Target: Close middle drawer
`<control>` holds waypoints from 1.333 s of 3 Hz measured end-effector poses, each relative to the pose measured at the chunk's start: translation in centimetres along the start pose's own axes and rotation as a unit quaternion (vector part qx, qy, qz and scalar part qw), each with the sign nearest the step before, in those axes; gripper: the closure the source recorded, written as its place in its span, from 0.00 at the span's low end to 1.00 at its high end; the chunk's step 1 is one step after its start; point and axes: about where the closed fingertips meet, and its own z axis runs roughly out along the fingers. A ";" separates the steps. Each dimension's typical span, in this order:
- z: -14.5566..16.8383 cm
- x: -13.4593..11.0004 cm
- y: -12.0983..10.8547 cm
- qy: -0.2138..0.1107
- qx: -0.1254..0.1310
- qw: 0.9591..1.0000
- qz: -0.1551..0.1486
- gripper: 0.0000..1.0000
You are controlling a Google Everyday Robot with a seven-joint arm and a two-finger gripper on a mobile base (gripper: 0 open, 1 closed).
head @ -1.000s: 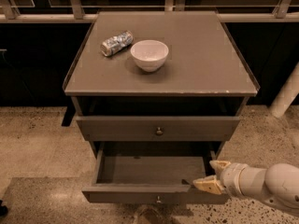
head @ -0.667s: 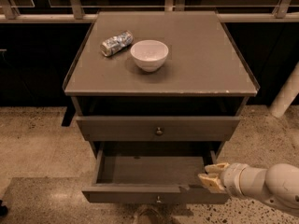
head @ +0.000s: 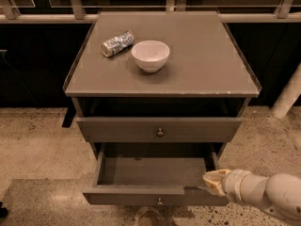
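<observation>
Your robot's arm: pale, smooth and rounded
You see the gripper (head: 214, 181) low at the right of the view, its tip cream-yellow and blunt; behind it sits a light grey ring (head: 232, 185) like a collar, then the arm (head: 273, 197), a thick off-white tube with a smooth, matte shell that widens towards the bottom corner

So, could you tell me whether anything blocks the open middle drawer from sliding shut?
Nothing visible does. The middle drawer shows nothing inside or behind it, and the gripper sits at the right end of its front panel.
</observation>
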 end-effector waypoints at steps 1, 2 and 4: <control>1.5 4.7 0.6 -0.012 0.039 0.997 0.059 1.00; 3.5 9.3 0.7 -0.015 0.059 0.992 0.112 1.00; 9.7 16.6 0.3 -0.011 0.022 0.981 0.193 1.00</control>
